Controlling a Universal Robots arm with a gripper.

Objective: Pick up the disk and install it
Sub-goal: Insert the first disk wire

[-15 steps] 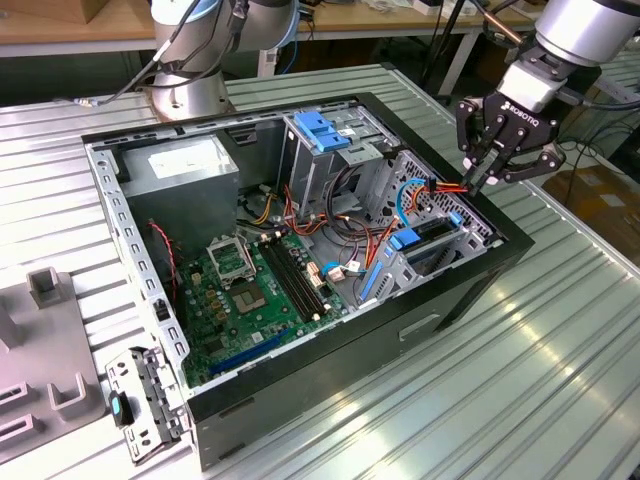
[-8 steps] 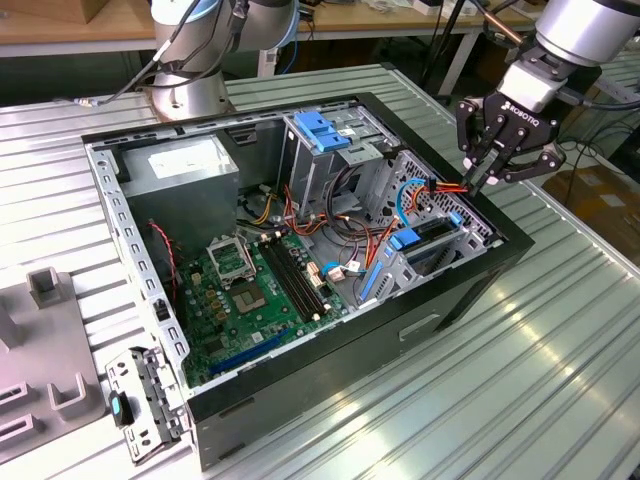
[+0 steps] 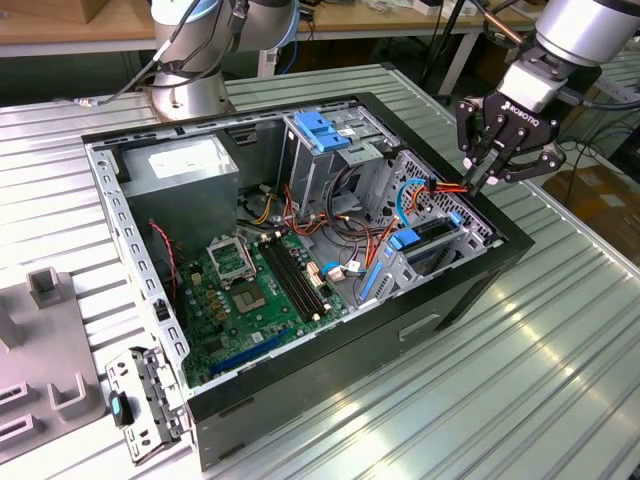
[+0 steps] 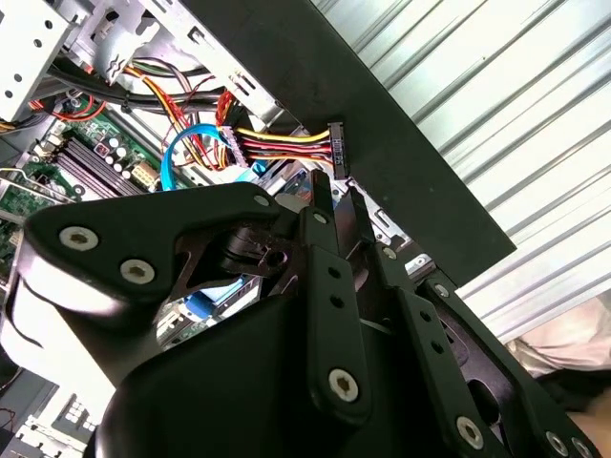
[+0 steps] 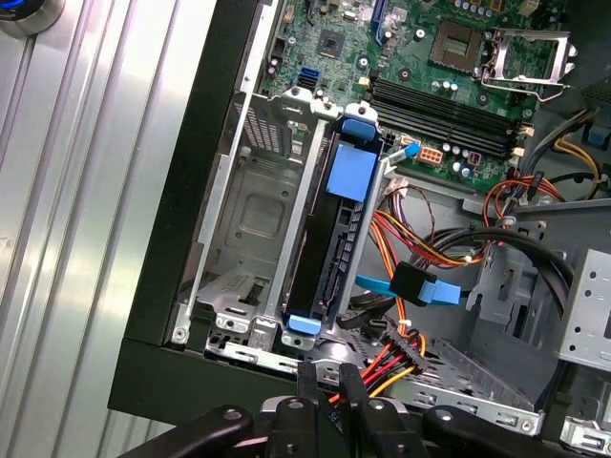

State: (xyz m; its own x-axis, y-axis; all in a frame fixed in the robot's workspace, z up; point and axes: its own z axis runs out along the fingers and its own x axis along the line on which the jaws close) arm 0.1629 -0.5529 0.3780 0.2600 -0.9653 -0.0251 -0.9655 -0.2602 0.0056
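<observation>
On the ribbed metal table (image 3: 520,380), near its front left corner in the exterior view, a loose perforated metal plate (image 3: 145,400) leans against the open black computer case (image 3: 330,390). The case lies on its side in the middle of the table. Inside it, a green circuit board (image 3: 250,290) covers the floor, and a grey box (image 3: 190,170) sits in the far left corner.

The disk (image 5: 336,248) stands on edge in a slot of the metal cage (image 5: 248,219) along the case's right wall, with blue plastic at both its ends. The empty slot beside it is bare metal.

The gripper (image 3: 478,180) hangs over that right edge of the case. Its fingers (image 4: 325,205) are narrow, the tips almost together, right at a bundle of red, yellow and black wires (image 4: 282,143) ending in a black plug (image 4: 335,143). Whether they pinch a wire I cannot tell.

Farther back, a blue bracket (image 3: 320,130) tops another cage, and the arm's base (image 3: 190,90) stands at the table's far edge.
</observation>
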